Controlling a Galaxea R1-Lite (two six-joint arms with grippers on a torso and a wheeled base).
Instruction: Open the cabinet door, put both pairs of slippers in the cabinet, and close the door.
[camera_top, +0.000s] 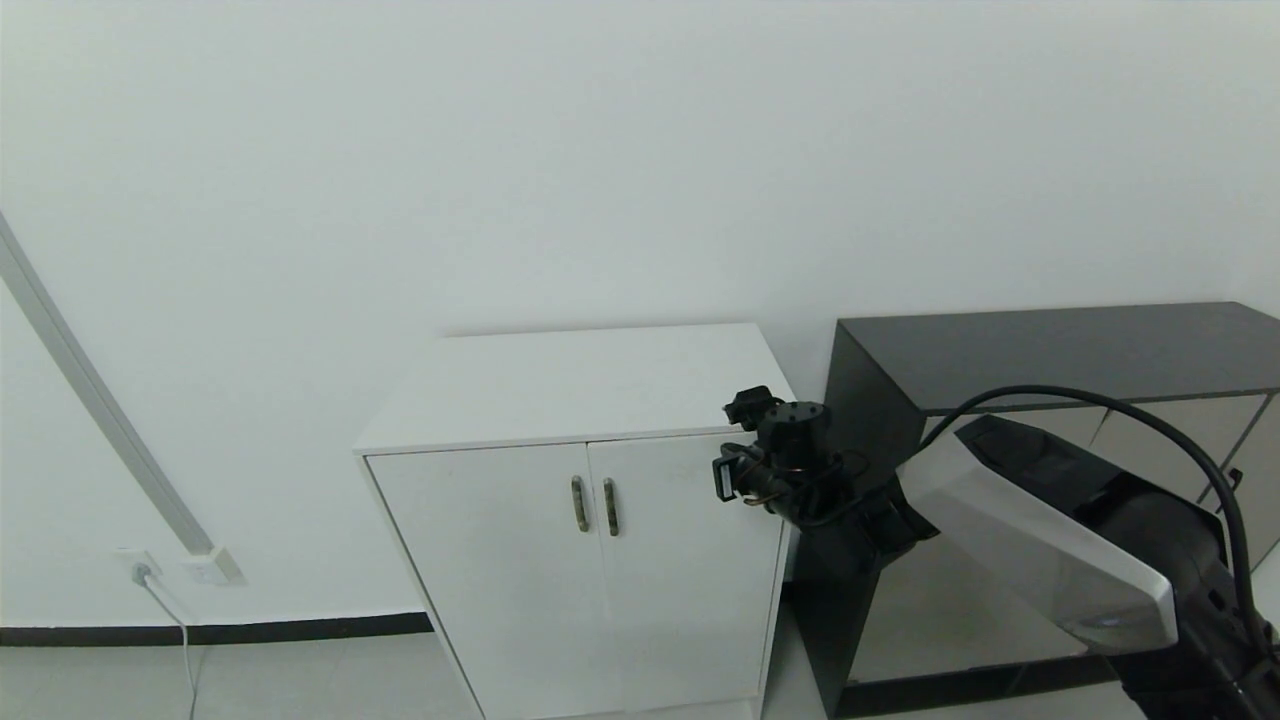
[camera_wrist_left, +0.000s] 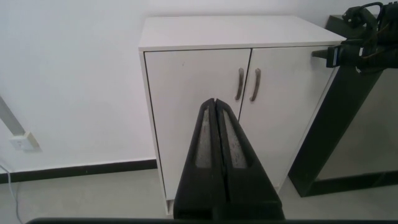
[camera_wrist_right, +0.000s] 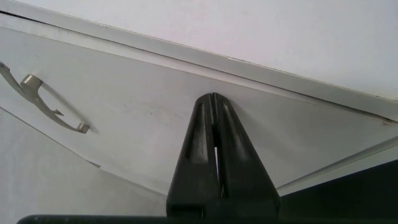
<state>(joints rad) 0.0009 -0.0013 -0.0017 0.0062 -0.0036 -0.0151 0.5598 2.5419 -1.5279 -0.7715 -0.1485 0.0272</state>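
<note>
Cabinet closed; right gripper, fingers together, near its right door.

cabinet base cut off below, black sideboard cut off rightward

Everything is lit softly and evenly, without hard shadows. The cabinet top is lit brightest. A faint shadow is cast on the wall beside it. Pale reflections are carried by the dark cabinet's glossy side.

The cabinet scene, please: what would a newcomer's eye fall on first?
The white two-door cabinet standing against the wall, both doors shut, metal handles paired at the middle. The right arm's shut tool hangs close before the right door's upper part, beside a black sideboard.
</note>
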